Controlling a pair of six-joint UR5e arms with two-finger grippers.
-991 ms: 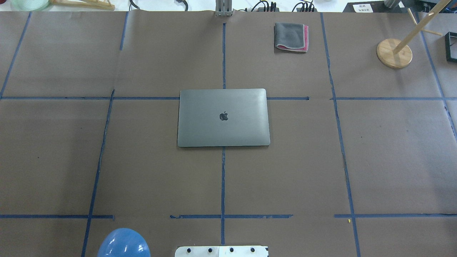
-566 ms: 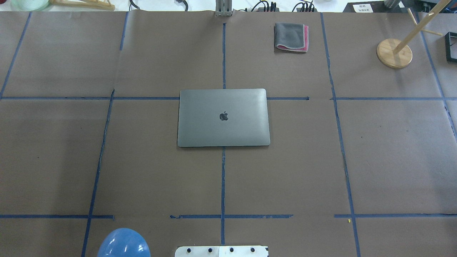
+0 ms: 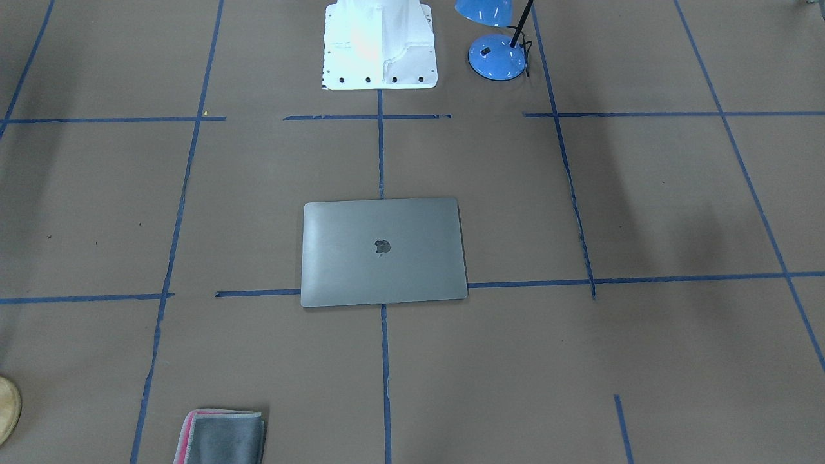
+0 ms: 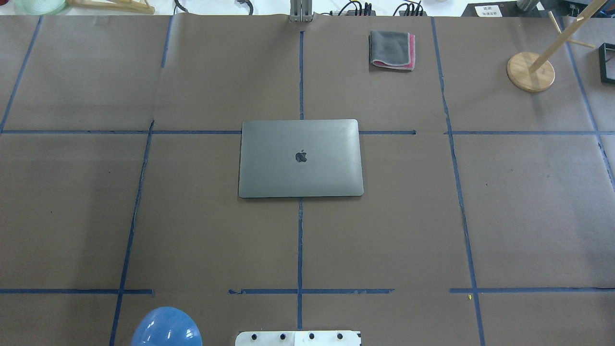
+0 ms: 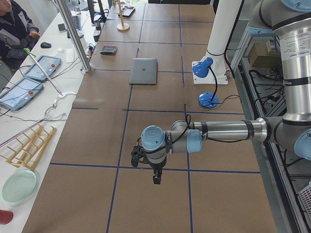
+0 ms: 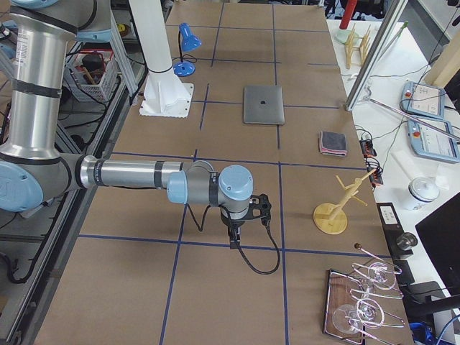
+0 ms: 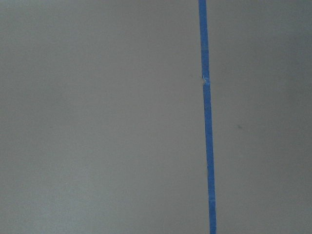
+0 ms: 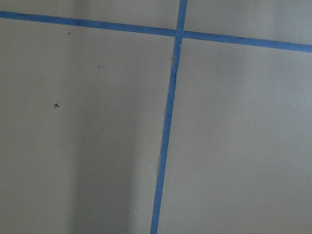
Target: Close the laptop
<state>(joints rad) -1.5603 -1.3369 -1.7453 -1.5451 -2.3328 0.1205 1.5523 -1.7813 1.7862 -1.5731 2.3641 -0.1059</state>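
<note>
Grey metal is showing as one flat slab: the laptop [image 4: 301, 158] is lying shut at the middle of the table [image 4: 192, 230], its lid down on its base and the dark logo facing up, with no keys or screen peeking out in either the overhead or the front view. Judging by that, the closing is looking done and nothing is appearing left but for the arms to rest. The lid is reading as smooth, brushed and faintly sheeny, a thin rectangle with rounded corners, rigid and slippery to the touch by my guess. Under it, matte brown paper is covering the table, and blue tape [image 4: 300, 240] is running in a grid, one line passing beneath the laptop. Neither arm is reaching near it. The left gripper [image 5: 156, 178] is hanging over bare paper well apart from the laptop at the table's left end, and the right gripper [image 6: 234, 241] is doing likewise at the right end; both are showing only in the side views, so I cannot tell whether their jaws are spread or pressed together. Farther out, a folded grey-and-pink cloth [image 4: 392, 50], soft and napped, is sitting near the far edge, a round-footed wooden stand [image 4: 530, 71] is standing beyond it, and a glossy blue lamp [image 3: 496, 55] is sitting beside the white robot base [image 3: 380, 45].
</note>
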